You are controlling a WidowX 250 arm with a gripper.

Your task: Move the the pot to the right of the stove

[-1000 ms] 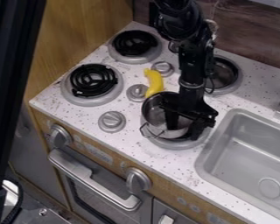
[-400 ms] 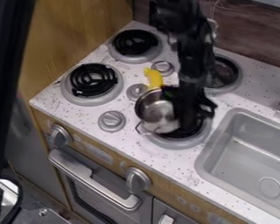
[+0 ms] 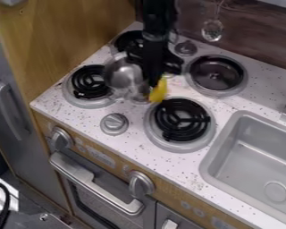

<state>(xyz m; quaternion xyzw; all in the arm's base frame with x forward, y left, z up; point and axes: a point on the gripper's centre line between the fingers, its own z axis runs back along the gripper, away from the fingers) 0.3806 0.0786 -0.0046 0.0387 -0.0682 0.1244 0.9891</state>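
The pot (image 3: 123, 75) is in the gripper (image 3: 149, 81), tilted, over the part between the two left burners. It is blurred, and covers the right edge of the near left burner (image 3: 87, 85). The gripper is closed on the pot's side, but the exact grip is hard to see in the dark shape. The arm hides part of the far left burner (image 3: 128, 41) and the banana's (image 3: 159, 91) upper end. Earlier the pot was over the near right burner (image 3: 181, 120); now this burner is uncovered.
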